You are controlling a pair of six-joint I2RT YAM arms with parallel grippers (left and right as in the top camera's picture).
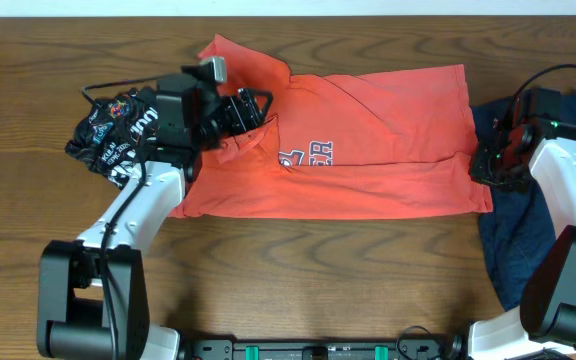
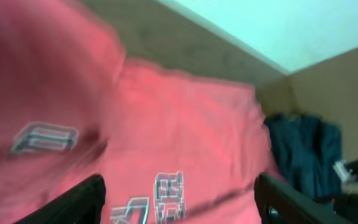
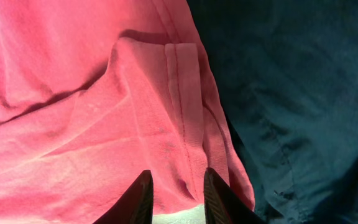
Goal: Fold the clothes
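Worktop [image 1: 298, 270]: wood. Shirt [image 1: 368, 150], spread across its middle: we judged uneven pulling could bunch it or drag the blue garment [image 1: 503, 250] touching its hem; red, lettered, lightly creased. Right claw [image 3: 178, 190]: slightly open over the hem. Left claw [image 1: 251, 108]: fingers apart over the collar end, gripping nothing we saw.

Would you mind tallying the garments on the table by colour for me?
Red: 1, the T-shirt with lettering
Black: 1, the crumpled printed garment
Dark blue: 1, the dark blue garment, partly under the T-shirt's edge
Total: 3
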